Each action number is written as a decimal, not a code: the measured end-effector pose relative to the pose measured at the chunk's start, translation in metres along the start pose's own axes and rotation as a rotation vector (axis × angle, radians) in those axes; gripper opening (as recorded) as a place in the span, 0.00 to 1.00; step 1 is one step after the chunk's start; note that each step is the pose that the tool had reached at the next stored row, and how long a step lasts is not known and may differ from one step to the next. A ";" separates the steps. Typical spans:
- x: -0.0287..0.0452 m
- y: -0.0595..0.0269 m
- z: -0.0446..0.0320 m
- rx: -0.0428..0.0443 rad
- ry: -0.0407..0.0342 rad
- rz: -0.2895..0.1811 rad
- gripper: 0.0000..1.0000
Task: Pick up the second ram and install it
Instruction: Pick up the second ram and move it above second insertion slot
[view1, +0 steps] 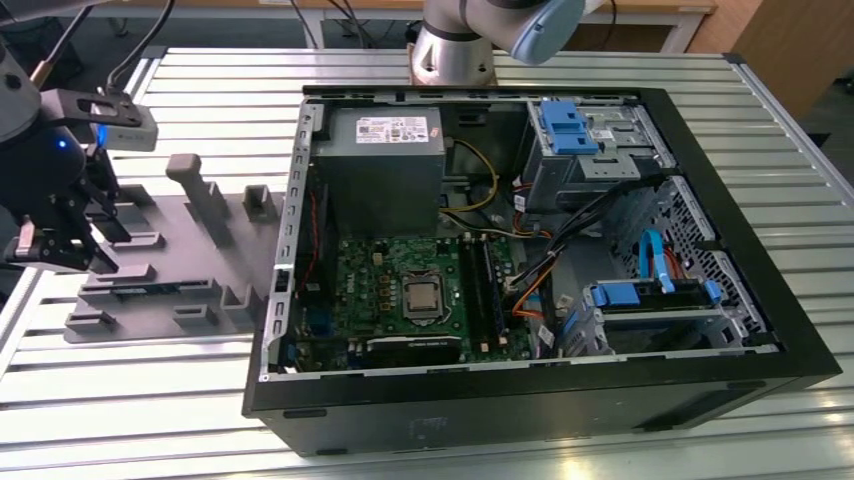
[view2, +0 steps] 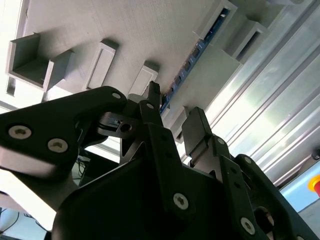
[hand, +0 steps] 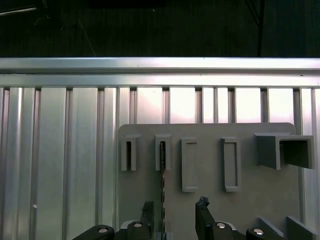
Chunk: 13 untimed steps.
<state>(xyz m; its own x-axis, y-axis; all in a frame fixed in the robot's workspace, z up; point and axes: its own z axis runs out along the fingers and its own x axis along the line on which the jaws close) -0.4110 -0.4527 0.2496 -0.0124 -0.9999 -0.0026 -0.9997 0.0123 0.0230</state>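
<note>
second ram (hand: 162, 170): one end is hidden behind the gripper (hand: 175, 209) in the first wrist view
grey tray (hand: 250, 200): is cut off by the picture's edge
arm (view1: 467, 40): is cropped in the exterior view

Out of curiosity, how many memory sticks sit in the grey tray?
1: the second ram, slotted on edge in the grey tray, straddled by the open gripper; others may be hidden.

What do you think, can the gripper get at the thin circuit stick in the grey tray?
Probably yes. The gripper is right at the second ram, on edge in the grey tray, jaws open to either side, nothing between.
</note>
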 end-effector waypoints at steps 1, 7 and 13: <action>0.0000 0.0000 0.0004 -0.0001 0.0001 0.000 0.45; 0.0000 0.0000 0.0019 0.0000 0.0000 0.000 0.45; 0.0000 -0.0001 0.0033 0.0002 0.0000 0.000 0.45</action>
<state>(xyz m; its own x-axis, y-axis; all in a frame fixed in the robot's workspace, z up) -0.4110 -0.4527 0.2463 -0.0124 -0.9999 -0.0026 -0.9997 0.0123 0.0228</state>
